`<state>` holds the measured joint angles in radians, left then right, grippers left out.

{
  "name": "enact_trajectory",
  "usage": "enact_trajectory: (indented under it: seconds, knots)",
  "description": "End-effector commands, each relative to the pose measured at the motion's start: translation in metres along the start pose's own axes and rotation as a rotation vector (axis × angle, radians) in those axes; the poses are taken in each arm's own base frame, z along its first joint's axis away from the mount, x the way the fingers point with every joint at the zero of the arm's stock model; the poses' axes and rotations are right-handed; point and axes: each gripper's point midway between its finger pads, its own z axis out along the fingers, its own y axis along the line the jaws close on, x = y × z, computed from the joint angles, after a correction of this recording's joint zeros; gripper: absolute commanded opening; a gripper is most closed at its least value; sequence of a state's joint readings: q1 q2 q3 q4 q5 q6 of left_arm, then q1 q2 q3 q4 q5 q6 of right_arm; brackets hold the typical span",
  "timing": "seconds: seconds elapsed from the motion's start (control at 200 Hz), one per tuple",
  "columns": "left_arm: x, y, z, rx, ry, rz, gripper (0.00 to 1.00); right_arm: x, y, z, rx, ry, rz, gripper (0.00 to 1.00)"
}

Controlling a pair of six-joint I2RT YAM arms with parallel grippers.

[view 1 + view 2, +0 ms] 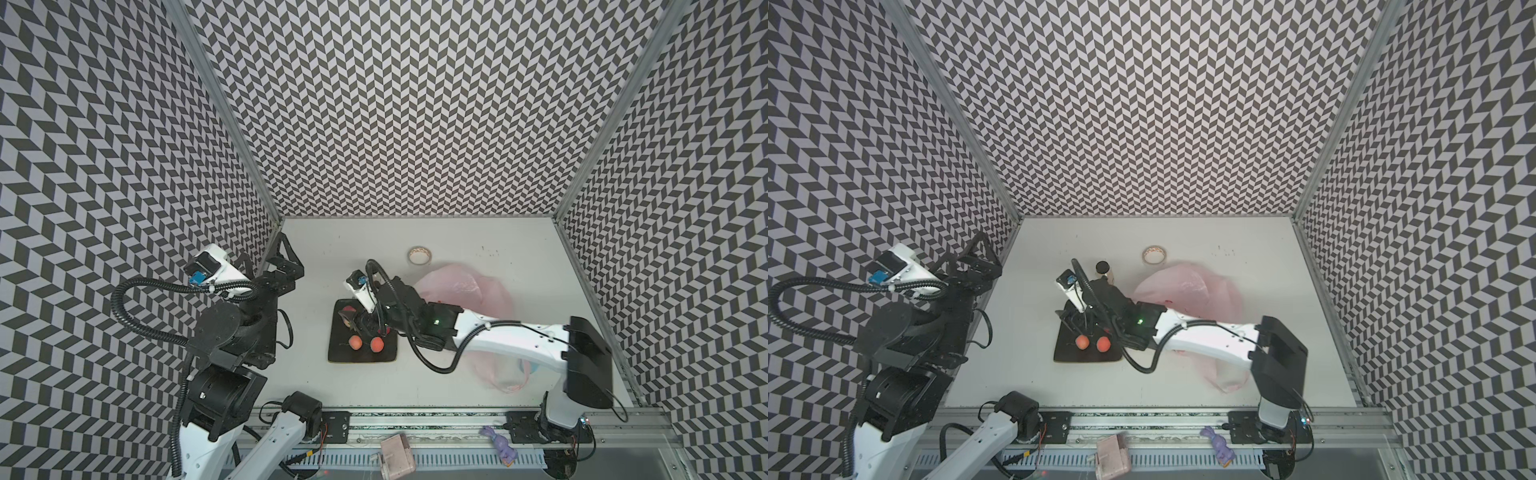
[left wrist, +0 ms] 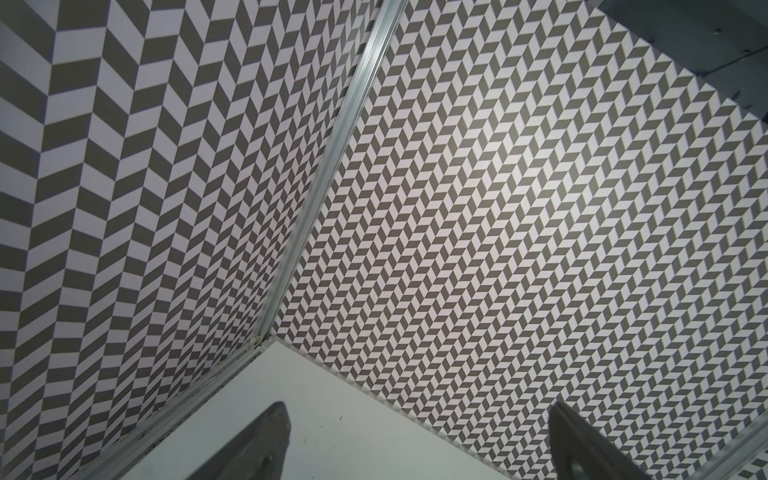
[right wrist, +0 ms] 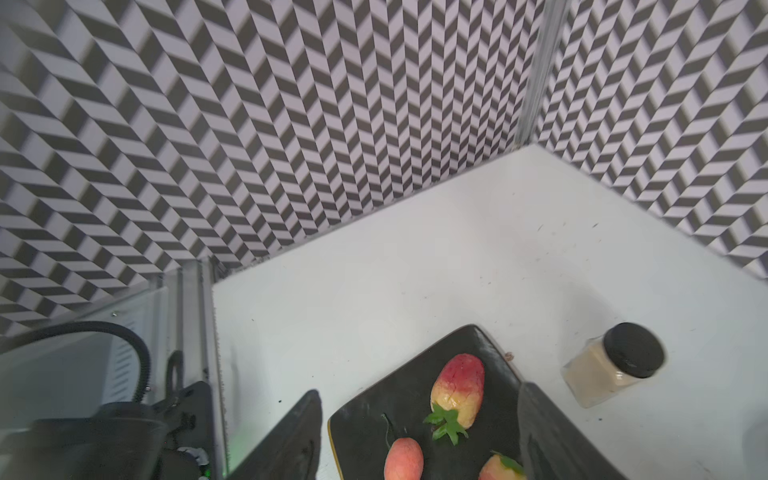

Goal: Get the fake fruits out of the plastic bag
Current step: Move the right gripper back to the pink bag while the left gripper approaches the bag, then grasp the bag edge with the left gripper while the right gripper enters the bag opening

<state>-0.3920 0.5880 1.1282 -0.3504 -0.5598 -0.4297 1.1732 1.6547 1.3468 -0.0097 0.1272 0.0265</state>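
1. While the right gripper (image 3: 419,390) is hanging low over the tray (image 3: 365,407) with its jaws apart and gripping nothing, it looks to be ending a drop-off. A strawberry (image 3: 457,390) is lying on the tray just beyond the fingers (image 3: 291,436).
2. To do this well, I judge it should be rising straight up before swinging away. That way the fingers are not knocking the strawberry or the peach (image 3: 403,459) beside it off the tray.
3. The left gripper (image 2: 419,407) is idling near the far left corner, with its jaws wide and nothing between them.
4. On the tray, both top views are showing two peaches (image 1: 354,342) sitting side by side near the front edge. In the right wrist view a second strawberry (image 3: 500,467) is peeking out beside one finger. The wrist is hiding part of the tray in both top views, so more fruit may be lying there.
5. The bag (image 1: 469,291) is lying crumpled on the table (image 1: 415,395) to the right of the tray, partly under the right arm. I cannot tell whether any fruit is waiting inside it.
6. If some is, the next reach is going to need the bag's mouth. The thin film could be catching on a finger and lifting with it.
7. A jar (image 3: 615,365) and a tape roll (image 1: 419,255) are standing behind the tray, clear of the work.
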Motion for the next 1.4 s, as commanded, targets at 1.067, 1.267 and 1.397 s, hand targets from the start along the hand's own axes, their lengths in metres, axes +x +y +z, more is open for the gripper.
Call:
enact_trajectory:
  seconds: [1.067,1.267,1.397]
  knots:
    - [0.268,-0.137,-0.060,1.259,0.538,0.789,1.00,0.160,-0.134,-0.183,0.478,0.118,0.710,0.56]
    - [0.302,-0.142,-0.059,1.319,0.481,1.040,1.00,0.175,-0.137,-0.171,0.444,0.126,0.709,0.55]
    - [0.326,-0.145,-0.075,1.446,0.495,1.152,1.00,0.184,-0.140,-0.165,0.451,0.161,0.699,0.55]
